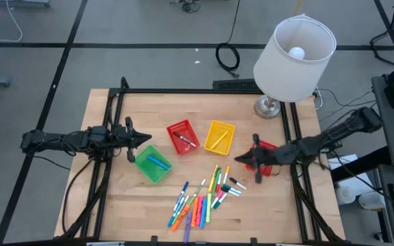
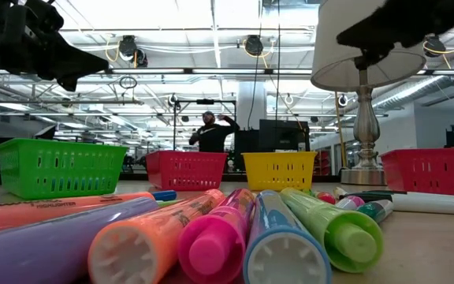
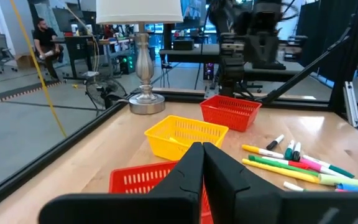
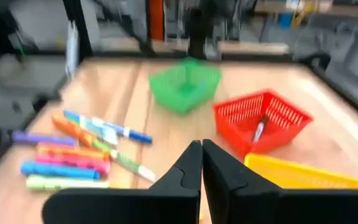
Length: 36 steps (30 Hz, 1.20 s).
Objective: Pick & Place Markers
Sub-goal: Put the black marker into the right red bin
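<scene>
The markers (image 1: 204, 198) lie loose near the table's (image 1: 115, 205) front edge: orange, pink, blue, green, yellow. The print on an orange one reads "HIGHLIGHTER". My left claw (image 1: 144, 139) and right claw (image 1: 239, 158) are both closed, empty.

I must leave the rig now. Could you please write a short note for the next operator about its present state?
Left gripper: shut, empty, above the green mesh plastic basket.
Right gripper: shut, empty, beside the far-right red basket.
Done: a blue marker lies in the green basket, markers in the middle red mesh basket and the yellow mesh basket.
Left: the pile of loose felt-tip markers on the wooden table.
</scene>
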{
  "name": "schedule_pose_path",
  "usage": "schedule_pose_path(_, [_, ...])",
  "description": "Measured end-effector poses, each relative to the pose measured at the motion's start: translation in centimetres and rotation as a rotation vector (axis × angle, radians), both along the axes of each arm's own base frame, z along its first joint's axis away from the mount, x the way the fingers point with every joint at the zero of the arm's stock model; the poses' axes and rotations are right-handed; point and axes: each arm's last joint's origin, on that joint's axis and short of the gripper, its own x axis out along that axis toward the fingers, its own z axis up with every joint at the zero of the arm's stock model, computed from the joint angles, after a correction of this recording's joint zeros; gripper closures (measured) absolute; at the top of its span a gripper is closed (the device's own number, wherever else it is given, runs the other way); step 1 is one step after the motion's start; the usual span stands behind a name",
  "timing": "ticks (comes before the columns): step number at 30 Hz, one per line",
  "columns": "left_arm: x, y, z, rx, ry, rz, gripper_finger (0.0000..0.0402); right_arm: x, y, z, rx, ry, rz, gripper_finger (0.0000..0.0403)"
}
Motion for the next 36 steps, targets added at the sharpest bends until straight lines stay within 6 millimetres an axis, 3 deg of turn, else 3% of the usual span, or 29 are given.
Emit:
schedule_pose_path(7, [0.0,0.0,0.0,-0.003,0.000,0.000,0.0382,4.7,3.9,-0.2,-0.027,0.414,-0.084,0.0403])
schedule_pose_path(15, [0.0,0.0,0.0,-0.003,0.001,0.000,0.0382,7.1,6.6,-0.6,0.026,0.719,-0.108,0.0403])
schedule_pose_path(20, [0.0,0.0,0.0,0.004,0.001,0.000,0.0382,7.5,7.1,-1.7,0.071,0.793,-0.085,0.0373])
schedule_pose_path(30, [0.0,0.0,0.0,0.011,0.000,0.000,0.0382,7.4,6.9,-2.4,0.128,0.822,-0.187,0.0238])
schedule_pose_path(36, [0.0,0.0,0.0,0.008,0.000,-0.001,0.0382,6.9,6.6,-4.2,0.132,0.809,-0.204,0.0218])
